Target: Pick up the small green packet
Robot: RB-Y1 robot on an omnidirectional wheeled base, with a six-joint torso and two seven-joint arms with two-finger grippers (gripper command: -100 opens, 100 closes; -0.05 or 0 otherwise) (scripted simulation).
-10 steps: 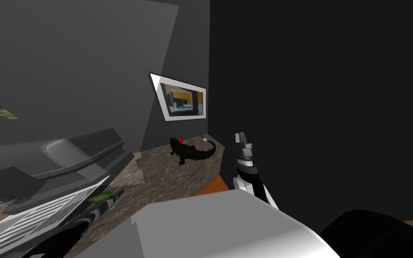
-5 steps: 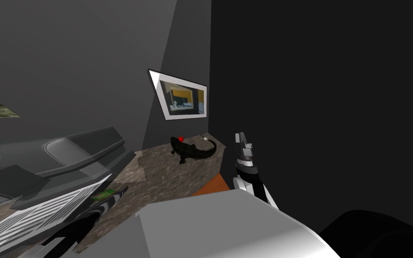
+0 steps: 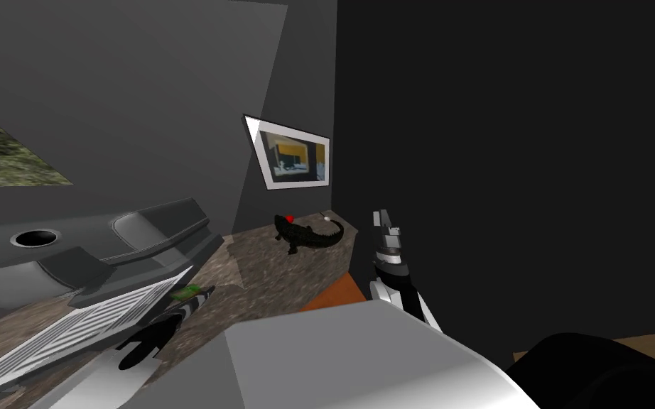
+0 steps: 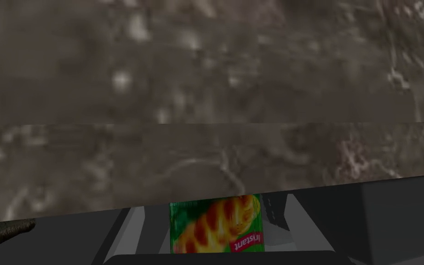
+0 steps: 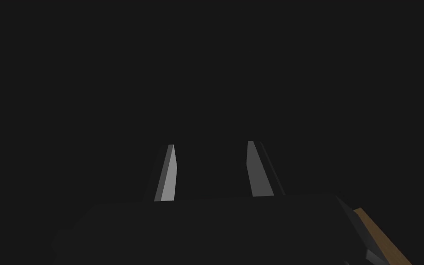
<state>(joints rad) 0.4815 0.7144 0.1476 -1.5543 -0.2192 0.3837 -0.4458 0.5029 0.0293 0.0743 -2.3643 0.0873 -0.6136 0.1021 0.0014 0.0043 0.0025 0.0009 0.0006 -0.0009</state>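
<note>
Green with an orange picture, the small green packet (image 4: 216, 224) sits between the two fingers of the left gripper (image 4: 211, 202), deep near its dark body. The fingers are open, with a gap on both of its sides. It is at the near left part of the mottled brown counter (image 3: 269, 273). The right gripper (image 5: 211, 143) is at the right, fingers apart.

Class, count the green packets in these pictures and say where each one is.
1. The green packet sits in the left pincer, whose fingers stand clear of its sides, at the mottled brown counter. More may be hidden from these views.
</note>
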